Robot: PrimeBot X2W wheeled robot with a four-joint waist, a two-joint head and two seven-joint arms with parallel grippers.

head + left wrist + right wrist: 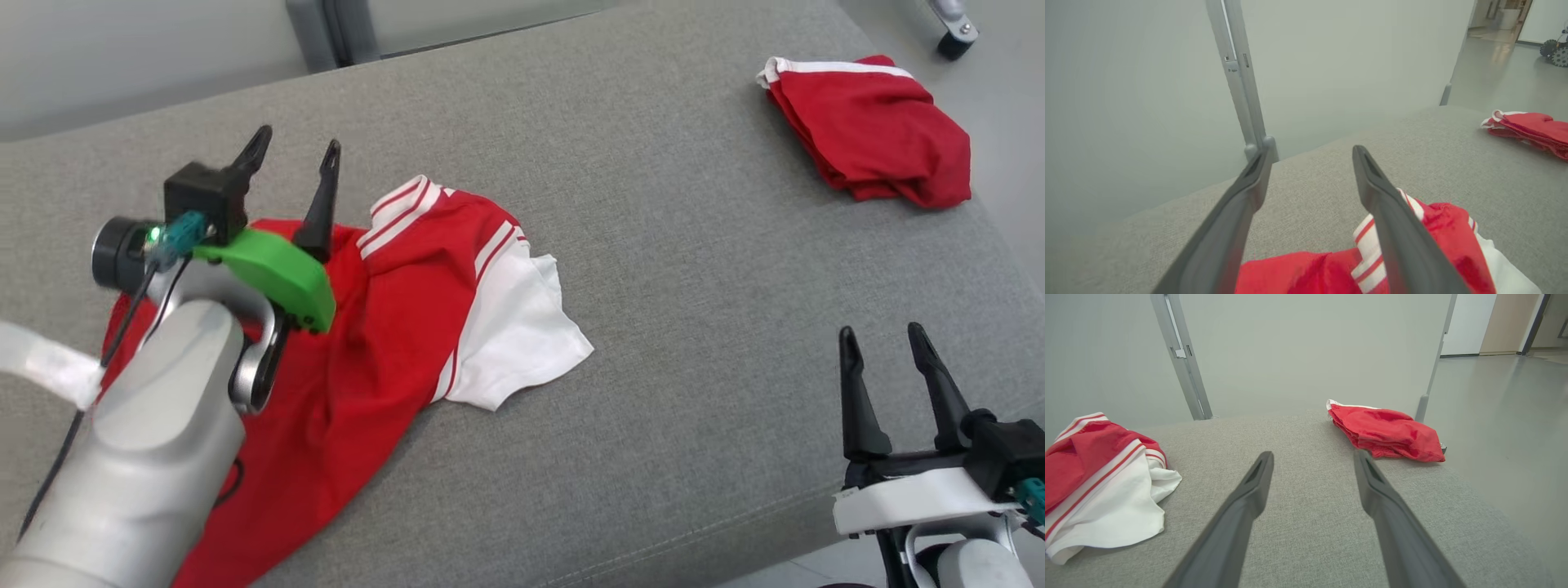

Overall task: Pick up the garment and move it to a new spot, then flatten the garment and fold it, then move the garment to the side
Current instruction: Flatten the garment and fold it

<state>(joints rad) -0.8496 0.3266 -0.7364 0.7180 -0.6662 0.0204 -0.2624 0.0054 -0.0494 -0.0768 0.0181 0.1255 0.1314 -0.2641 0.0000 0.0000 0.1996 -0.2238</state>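
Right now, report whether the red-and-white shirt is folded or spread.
Crumpled: red-and-white shirt lies bunched and wrinkled, neither flat nor folded.

Head cam looks down on grey woven-fabric surface (669, 327), both wrist cams skim it low toward pale wall (1331, 61), all share crumpled red-and-white jersey garment (408, 327).

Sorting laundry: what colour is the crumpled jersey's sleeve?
The sleeve is white with red stripes; head view best.
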